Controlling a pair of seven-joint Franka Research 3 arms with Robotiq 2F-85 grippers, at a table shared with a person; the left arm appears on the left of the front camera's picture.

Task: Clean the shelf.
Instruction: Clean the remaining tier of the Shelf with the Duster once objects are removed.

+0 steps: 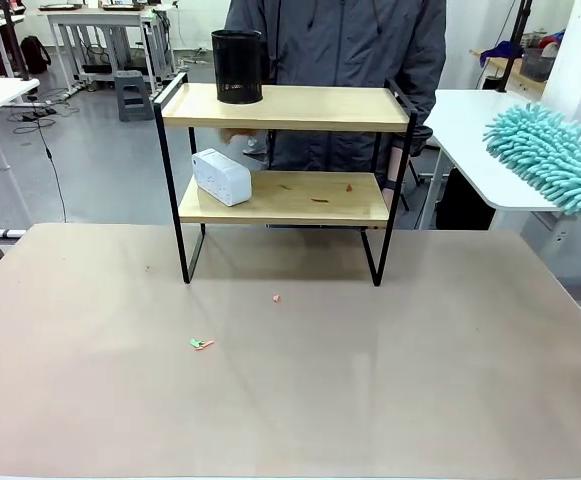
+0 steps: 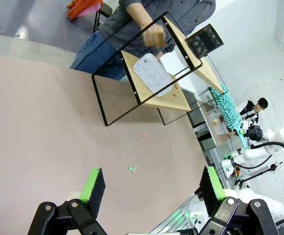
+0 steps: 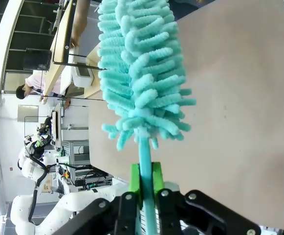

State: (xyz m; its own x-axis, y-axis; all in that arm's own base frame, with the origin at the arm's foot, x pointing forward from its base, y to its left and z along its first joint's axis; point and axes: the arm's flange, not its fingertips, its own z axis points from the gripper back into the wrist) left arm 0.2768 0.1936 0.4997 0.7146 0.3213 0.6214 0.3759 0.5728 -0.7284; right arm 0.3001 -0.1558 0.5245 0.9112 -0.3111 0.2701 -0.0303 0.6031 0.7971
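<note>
At the far middle of the counter (image 1: 370, 380) stands the shelf (image 1: 300, 107), with crumbs (image 1: 317, 200) on its lower board beside a white box (image 1: 221, 176). My right jaws clamp the duster (image 1: 550, 155) by its handle, raised at far right, poised, I'd say, to sweep. My left jaws gape wide, idle.

I see the tan tabletop (image 1: 420, 380) carrying the shelf (image 1: 320, 105) at its far middle. A black mesh cup (image 1: 237, 66) stands on the left of the top board. A white box (image 1: 221, 176) lies on the left of the lower board, with brown crumbs (image 1: 315, 199) to its right. Nearer me on the tabletop lie a pink scrap (image 1: 276, 298) and a green-and-pink scrap (image 1: 201, 344).
</note>
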